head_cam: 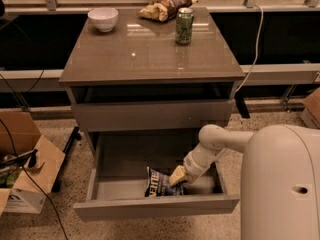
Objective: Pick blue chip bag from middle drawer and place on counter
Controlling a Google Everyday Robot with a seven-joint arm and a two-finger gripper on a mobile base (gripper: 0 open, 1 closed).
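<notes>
The middle drawer is pulled out at the bottom of the cabinet. The blue chip bag stands tilted up inside it, near the front wall, white lettering showing. My gripper reaches down into the drawer from the right and is closing on the bag's upper right edge. The white arm bends back to my body at the lower right. The counter is the glossy grey-brown top above the drawers.
On the counter stand a white bowl, a green can and a brown wrinkled bag along the back. A shallower drawer front sits above the open drawer. A cardboard box lies on the floor at left.
</notes>
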